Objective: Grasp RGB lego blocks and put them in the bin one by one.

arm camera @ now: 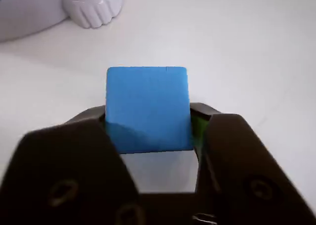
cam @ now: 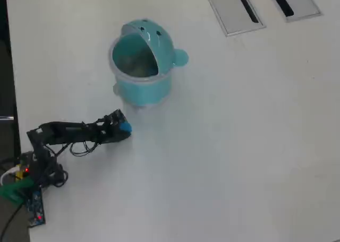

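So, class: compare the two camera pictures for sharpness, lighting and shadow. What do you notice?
Wrist view: the blue cube-shaped lego block is fairly sharp, the black gripper around it soft and dark. Overhead view: even light, pale white table, faint shadow by the light teal round plastic bin.

Ahead of end effector (cam: 125, 128): bare bench (cam: 239, 146), open room in the overhead view.
Up-frame of end effector: bin (cam: 142, 67) stands near, blocking that side.
Far corner: grey slotted panels (cam: 234, 11), side by side.
Behind: arm and cables (cam: 58, 167).
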`<action>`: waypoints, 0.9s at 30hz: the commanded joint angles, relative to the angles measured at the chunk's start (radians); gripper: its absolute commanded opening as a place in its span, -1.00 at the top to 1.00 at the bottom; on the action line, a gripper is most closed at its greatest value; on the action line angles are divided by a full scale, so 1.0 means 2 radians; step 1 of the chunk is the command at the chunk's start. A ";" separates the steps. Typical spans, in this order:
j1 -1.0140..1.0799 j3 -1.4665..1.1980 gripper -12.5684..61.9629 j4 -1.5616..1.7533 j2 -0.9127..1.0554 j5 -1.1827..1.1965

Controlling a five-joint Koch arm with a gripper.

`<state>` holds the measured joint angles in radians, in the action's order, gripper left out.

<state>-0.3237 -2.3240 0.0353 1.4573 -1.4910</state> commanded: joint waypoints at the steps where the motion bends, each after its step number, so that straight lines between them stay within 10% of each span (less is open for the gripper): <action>1: -0.002 0.018 0.22 0.023 0.018 0.015; 27: -0.046 0.073 0.31 0.023 0.222 0.120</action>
<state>-0.4157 -2.2596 0.0383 1.8653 -1.2471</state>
